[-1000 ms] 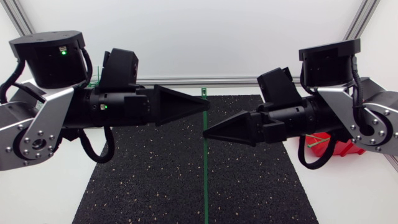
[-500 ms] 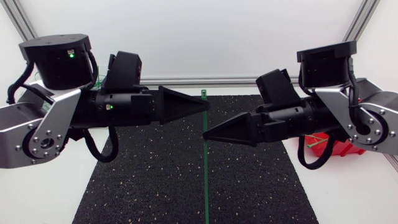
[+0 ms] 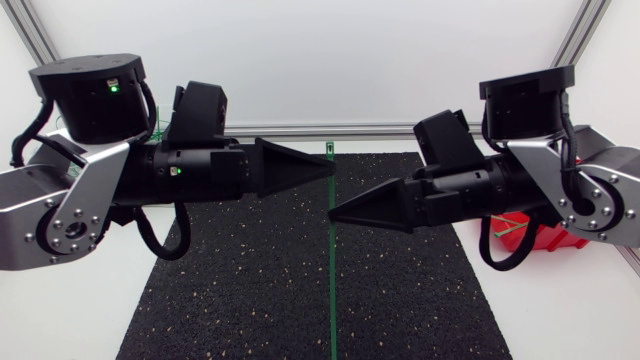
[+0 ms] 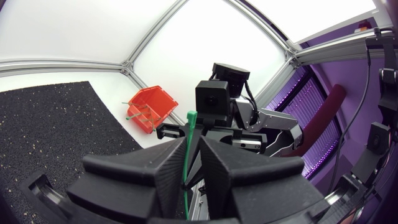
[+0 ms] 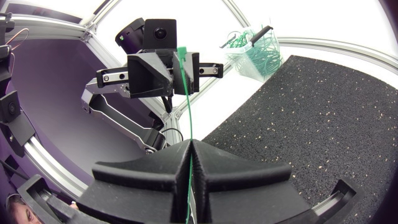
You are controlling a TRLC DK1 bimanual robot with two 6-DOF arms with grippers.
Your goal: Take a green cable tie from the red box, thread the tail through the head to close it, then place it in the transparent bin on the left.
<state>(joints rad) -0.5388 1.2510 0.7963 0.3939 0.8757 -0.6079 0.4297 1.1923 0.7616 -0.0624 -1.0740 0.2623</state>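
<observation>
Head view: one green cable tie (image 3: 331,262) is seen upright above the black mat (image 3: 230,290). It is gripped by the right gripper only. The left gripper (image 3: 327,168) is around it, not yet shut, just under its head, and the right gripper (image 3: 334,212) is closed on it a little lower. One red box (image 3: 556,238) is partly hidden at the right.

Left wrist view: the left gripper's fingers are around the tie, not yet shut.

Right wrist view: the right gripper is clamped on the tie. One transparent bin (image 5: 252,53) is seen far off, filled with tangled ties too many to count.

Bright, diffuse light; the white backdrop panel (image 3: 320,60) at twelve o'clock glows, and the black speckled rubber mat (image 3: 250,290) carries only faint shadow.
</observation>
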